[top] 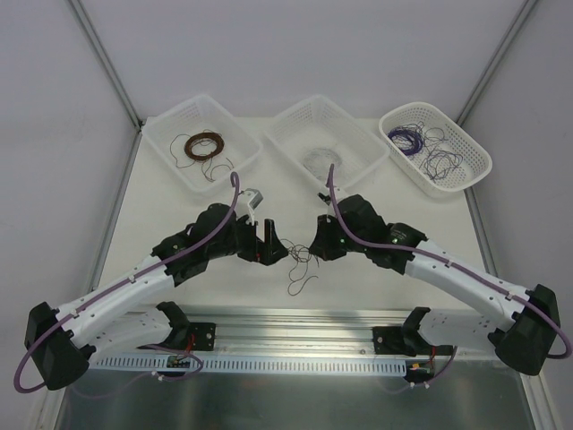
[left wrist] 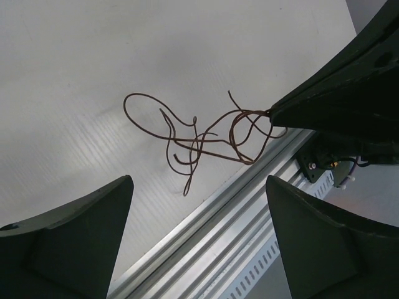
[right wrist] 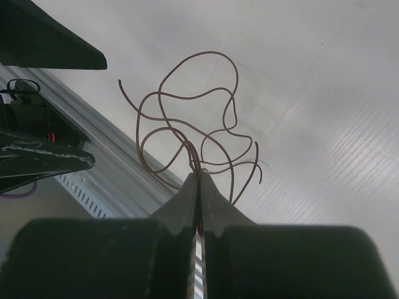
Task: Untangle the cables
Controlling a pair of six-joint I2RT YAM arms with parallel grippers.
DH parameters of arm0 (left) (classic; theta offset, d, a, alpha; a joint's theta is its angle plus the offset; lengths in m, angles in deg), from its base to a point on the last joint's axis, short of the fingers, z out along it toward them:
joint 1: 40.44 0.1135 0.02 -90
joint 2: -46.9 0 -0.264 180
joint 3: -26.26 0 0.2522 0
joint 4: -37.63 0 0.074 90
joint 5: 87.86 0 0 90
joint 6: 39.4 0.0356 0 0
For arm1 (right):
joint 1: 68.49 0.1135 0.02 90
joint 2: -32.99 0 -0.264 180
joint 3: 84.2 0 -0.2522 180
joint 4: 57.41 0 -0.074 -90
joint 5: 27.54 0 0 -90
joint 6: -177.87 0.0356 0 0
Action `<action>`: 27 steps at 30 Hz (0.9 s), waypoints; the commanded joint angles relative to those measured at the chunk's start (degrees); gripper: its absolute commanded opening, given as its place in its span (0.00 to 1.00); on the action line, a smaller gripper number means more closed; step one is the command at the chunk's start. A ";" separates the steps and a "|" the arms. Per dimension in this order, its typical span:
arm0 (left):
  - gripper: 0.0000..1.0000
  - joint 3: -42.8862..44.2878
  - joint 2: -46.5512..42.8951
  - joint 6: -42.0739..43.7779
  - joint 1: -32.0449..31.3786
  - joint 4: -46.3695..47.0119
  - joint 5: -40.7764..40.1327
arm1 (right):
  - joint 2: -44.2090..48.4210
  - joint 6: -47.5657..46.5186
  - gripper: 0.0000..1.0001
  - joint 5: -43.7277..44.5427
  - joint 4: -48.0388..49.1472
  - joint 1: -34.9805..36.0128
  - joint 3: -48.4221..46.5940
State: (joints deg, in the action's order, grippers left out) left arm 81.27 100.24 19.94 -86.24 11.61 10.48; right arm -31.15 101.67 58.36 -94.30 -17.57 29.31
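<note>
Your right end effector (right wrist: 198, 173) is pinched tight on the cables (right wrist: 190, 144) dangling from it, so bring the wide-spread, empty left end effector (left wrist: 198, 187) onto one loose strand and pull gently.

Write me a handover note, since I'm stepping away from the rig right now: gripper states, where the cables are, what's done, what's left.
Right gripper: shut on the thin brown wire clump, pinching one edge.
Left gripper: open, facing the clump, touching nothing.
The clump hangs between the arms over the white table.
Apparently done: a wound brown coil lies in the left white plastic basket.
Left: the held clump is tangled, and loose purple and dark wires lie in the right white basket.
</note>
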 commanded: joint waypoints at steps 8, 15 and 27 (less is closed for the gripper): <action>0.65 3.47 4.04 5.25 -1.66 6.01 3.08 | -2.22 -2.99 0.01 0.67 0.64 3.49 -4.22; 0.50 5.94 10.90 5.87 -3.77 5.92 4.06 | -2.31 -4.13 0.01 1.64 0.20 4.63 -5.10; 0.00 5.94 8.72 4.91 -5.18 6.01 -3.49 | -2.04 -2.38 0.04 8.57 -1.73 4.81 -1.77</action>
State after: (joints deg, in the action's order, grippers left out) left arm 85.99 111.98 24.56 -91.07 16.01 11.99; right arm -33.55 98.74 61.86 -94.74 -13.14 26.73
